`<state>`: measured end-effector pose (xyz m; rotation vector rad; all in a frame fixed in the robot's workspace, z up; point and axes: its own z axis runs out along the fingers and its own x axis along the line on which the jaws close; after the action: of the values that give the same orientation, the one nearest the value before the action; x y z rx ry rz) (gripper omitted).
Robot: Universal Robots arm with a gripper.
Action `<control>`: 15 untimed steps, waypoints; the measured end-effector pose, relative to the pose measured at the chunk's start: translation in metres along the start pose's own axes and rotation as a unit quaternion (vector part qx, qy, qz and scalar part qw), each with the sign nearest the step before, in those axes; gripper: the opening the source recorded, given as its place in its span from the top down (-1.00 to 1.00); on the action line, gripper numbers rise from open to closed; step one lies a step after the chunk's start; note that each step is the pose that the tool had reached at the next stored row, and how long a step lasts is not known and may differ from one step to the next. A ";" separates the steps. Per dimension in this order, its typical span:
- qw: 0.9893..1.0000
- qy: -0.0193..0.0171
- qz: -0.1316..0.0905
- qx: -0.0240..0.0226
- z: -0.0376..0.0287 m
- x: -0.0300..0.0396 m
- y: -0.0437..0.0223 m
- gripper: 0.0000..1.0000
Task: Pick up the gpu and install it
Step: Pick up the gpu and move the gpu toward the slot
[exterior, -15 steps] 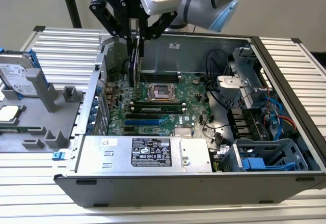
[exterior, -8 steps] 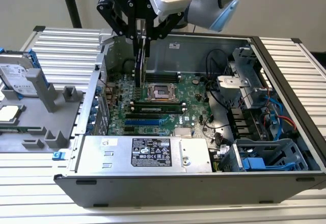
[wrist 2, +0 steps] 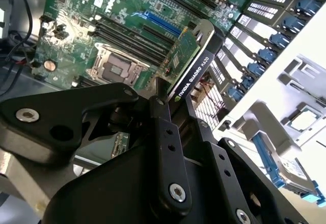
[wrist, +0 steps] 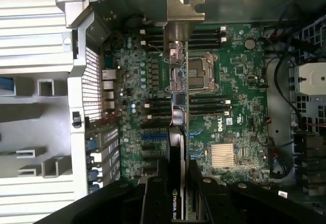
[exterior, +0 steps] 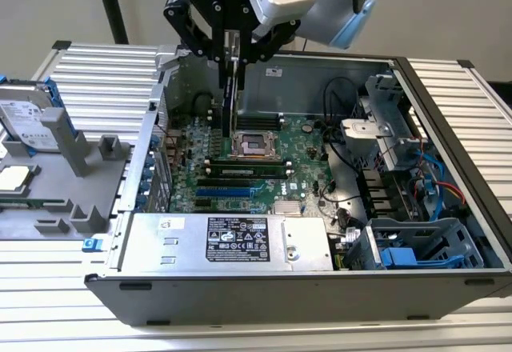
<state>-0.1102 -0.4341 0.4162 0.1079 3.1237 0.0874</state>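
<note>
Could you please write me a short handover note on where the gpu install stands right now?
Gripper: shut on the gpu, which hangs on edge below it, bracket end away from the gripper.
Position: in the air inside the open case, over the motherboard near the processor socket.
Done: gpu picked up.
Left: it is not seated; it sits in no slot, and the blue slots are apart from it.
</note>
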 end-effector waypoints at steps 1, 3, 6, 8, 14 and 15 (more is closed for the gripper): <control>1.000 0.000 0.000 0.000 0.0000 -0.0014 0.0001 1.00; 1.000 0.000 0.000 0.000 0.0001 -0.0037 0.0003 1.00; 1.000 0.000 0.000 0.000 0.0001 -0.0056 0.0003 1.00; 1.000 0.000 0.000 0.000 0.0001 -0.0058 0.0004 1.00; 1.000 0.000 0.000 0.000 0.0001 -0.0064 0.0004 1.00; 1.000 0.000 0.000 0.000 0.0001 -0.0064 0.0004 1.00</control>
<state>-0.1038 -0.4341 0.4161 0.1080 3.1236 0.0874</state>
